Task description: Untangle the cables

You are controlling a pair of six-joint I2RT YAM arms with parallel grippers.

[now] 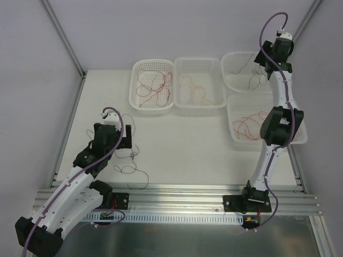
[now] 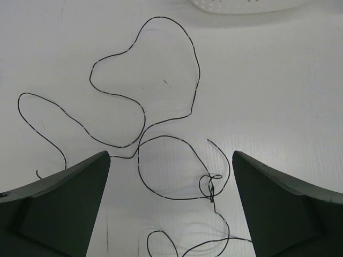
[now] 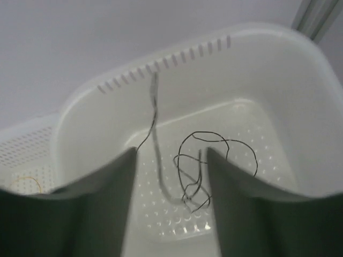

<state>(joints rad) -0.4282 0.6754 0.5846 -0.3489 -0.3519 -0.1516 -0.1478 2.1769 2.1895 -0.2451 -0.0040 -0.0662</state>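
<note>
The left claw (image 2: 170,154), released wide, hangs over a knotted black cable (image 2: 210,187) lying between its fingers, probably to grab it. The right claw (image 3: 170,152) stands parted above a basket (image 3: 268,69); another black cable (image 3: 206,133) lies just below, I think sorted there.

The left arm (image 1: 75,187) rises from its base at the table's (image 1: 177,144) near edge, folds sharply at the elbow and leans over the table's left half. There the left end effector (image 2: 171,160) slants down well above the table surface, its fingers (image 2: 69,198) spread wide. The right arm (image 1: 268,155) stretches almost straight from the near edge towards the table's far right corner, and the right end effector (image 3: 171,160) tips downward with its two fingers (image 3: 96,209) parted by a clear gap.
</note>
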